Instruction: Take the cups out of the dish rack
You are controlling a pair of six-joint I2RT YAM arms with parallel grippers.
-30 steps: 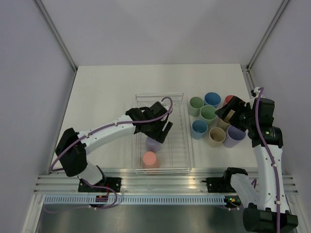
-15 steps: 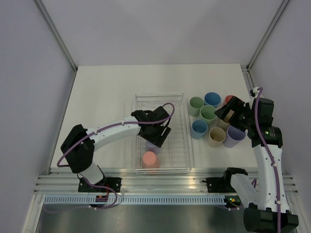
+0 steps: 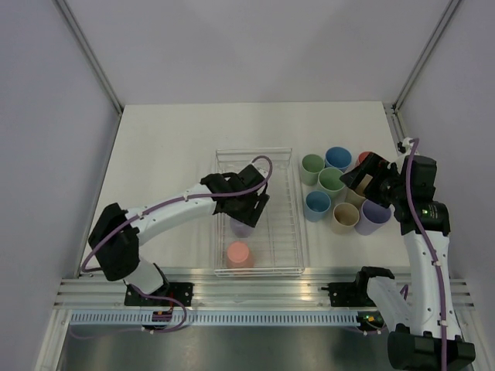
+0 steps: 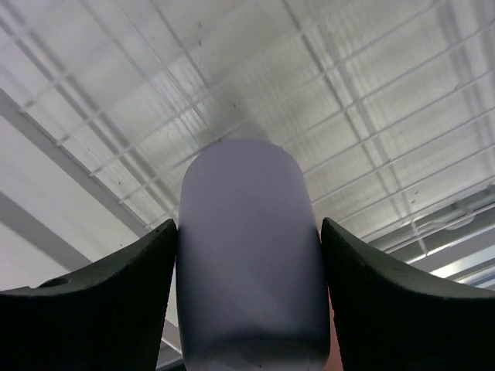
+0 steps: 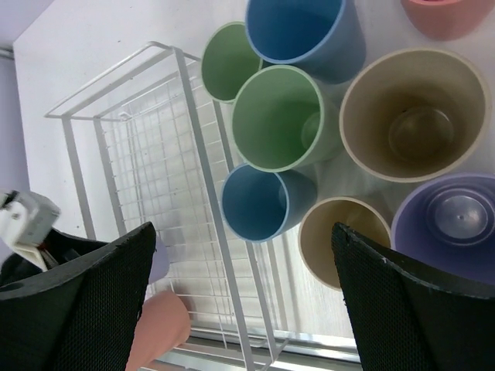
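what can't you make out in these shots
Lavender cup: top view, left gripper covers most of it.
Whether the fingers press it yet: left wrist view, too close to tell.
Unloaded salmon cup: right wrist view, cut by top edge; top view, right gripper half hides it.

Dish rack (image 3: 282, 209): white wire, square grid floor.
In rack: lavender cup (image 4: 247, 255), plain matte; salmon-pink cup (image 3: 238, 253), plain.
On white table (image 3: 170, 147): green cup (image 5: 280, 117), second green cup (image 5: 230, 62); blue cup (image 5: 298, 27), second blue cup (image 5: 254, 202); beige cup (image 5: 407, 116), second beige cup (image 5: 340, 232); lavender tumbler (image 5: 448, 224); salmon tumbler (image 5: 445, 11).
Arms (image 3: 170, 209): white shells, black joints, purple cables.
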